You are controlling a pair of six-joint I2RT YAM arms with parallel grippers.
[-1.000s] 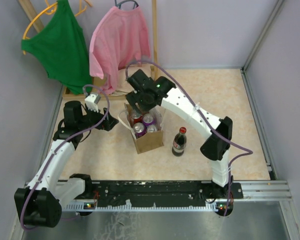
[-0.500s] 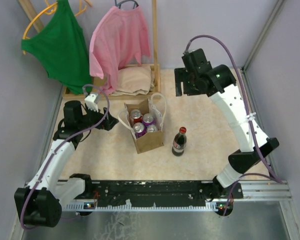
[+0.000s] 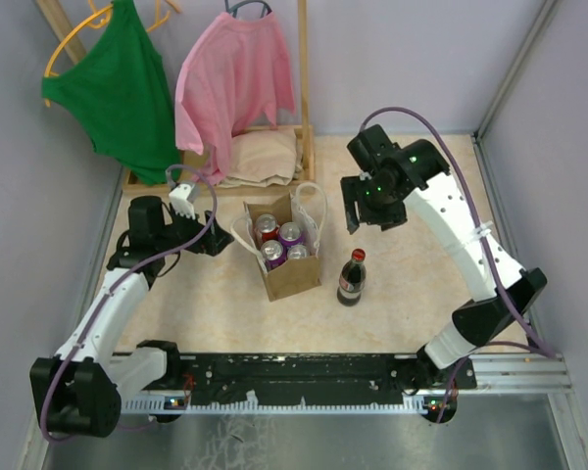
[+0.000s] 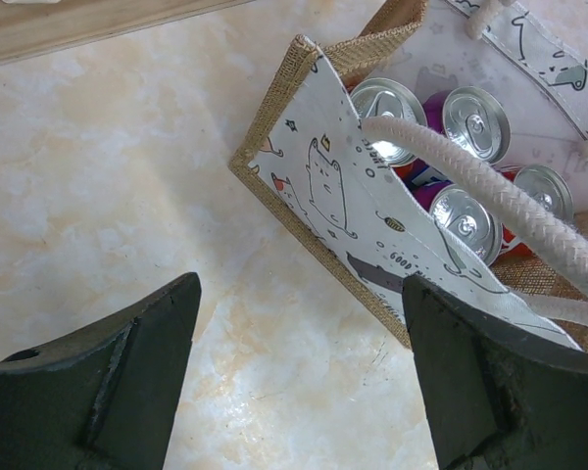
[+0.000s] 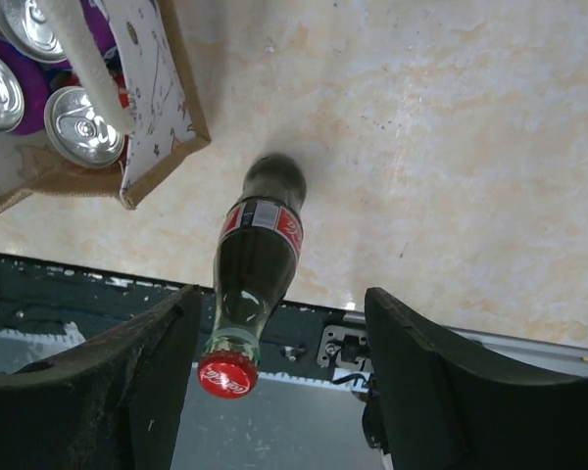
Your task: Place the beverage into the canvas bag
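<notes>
A dark cola bottle [image 3: 351, 278] with a red cap stands upright on the table, just right of the canvas bag [image 3: 292, 277]. The tan bag with white loop handles holds several cans [image 3: 279, 242]. My right gripper [image 3: 355, 211] is open and empty, hovering above and behind the bottle; in the right wrist view the bottle [image 5: 256, 270] shows between and below the fingers, with its cap [image 5: 225, 374] nearer the left finger. My left gripper [image 3: 219, 238] is open and empty, just left of the bag; the left wrist view shows the bag's corner [image 4: 304, 147] and the cans [image 4: 475, 122].
A green top [image 3: 122, 88] and a pink shirt [image 3: 237, 83] hang on a wooden rack at the back left. A beige folded cloth [image 3: 263, 157] lies on the rack's base. A metal rail [image 3: 314, 377] runs along the near edge. Walls close in the sides.
My right arm has swung from above the bag out to the back right, then come back toward the bottle. The left arm has barely moved.
</notes>
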